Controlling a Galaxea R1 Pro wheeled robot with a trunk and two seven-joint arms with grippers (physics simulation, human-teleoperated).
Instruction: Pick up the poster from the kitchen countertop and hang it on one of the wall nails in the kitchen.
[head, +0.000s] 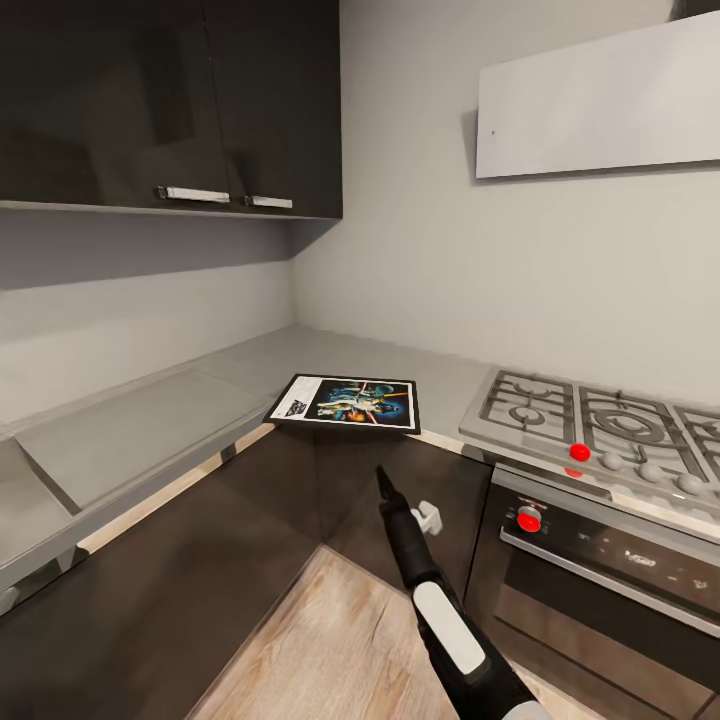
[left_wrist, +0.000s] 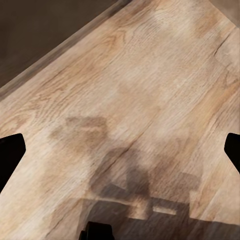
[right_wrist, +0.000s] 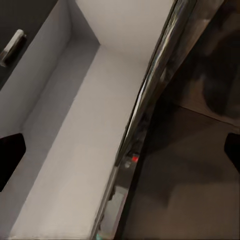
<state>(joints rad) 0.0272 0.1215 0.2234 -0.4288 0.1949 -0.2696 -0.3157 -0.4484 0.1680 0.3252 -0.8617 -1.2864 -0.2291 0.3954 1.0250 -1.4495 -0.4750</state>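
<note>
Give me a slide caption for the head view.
Right arm reaches toward the poster lying at the countertop corner beside the stove.

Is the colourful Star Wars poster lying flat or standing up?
Lying flat. The black-framed Star Wars poster rests face up on the light-grey countertop, at its inner corner edge.

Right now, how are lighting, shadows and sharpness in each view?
Head view: even soft light, sharp; poster readable on the countertop, upper cabinets glossy with reflections. Left wrist view: blocky shadow on wooden floor, slightly soft. Right wrist view: dim, blurred reflections on the dark cabinet front.
</note>
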